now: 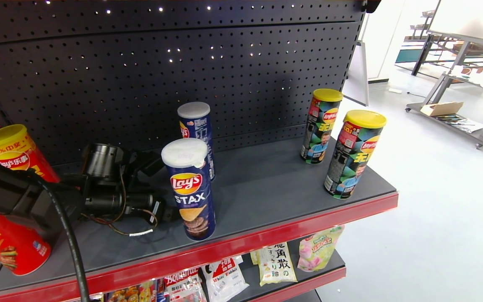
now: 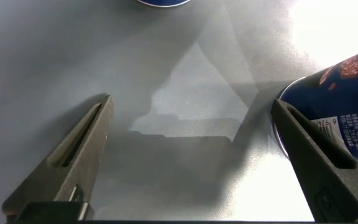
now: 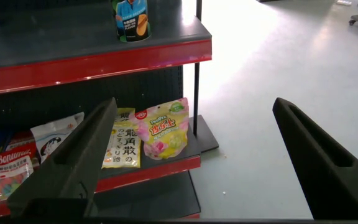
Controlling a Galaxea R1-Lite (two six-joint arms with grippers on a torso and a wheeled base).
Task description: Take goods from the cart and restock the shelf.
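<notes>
A blue chip can (image 1: 191,193) with a clear lid stands upright near the front of the dark shelf (image 1: 266,188). A second blue can (image 1: 195,126) stands behind it. My left gripper (image 1: 161,188) rests low over the shelf just left of the front can. In the left wrist view the left gripper (image 2: 191,102) is open with bare shelf between its fingers. The front blue can (image 2: 347,106) sits just outside one finger. My right gripper (image 3: 196,102) is open and holds nothing, off the shelf's front, facing the lower shelves.
Two yellow-lidded cans (image 1: 321,126) (image 1: 352,155) stand at the shelf's right end, and two red cans (image 1: 15,151) (image 1: 6,243) at its left. Snack bags (image 1: 275,262) fill the shelf below, among them a pink bag (image 3: 165,127). Open floor and metal racks (image 1: 455,84) lie to the right.
</notes>
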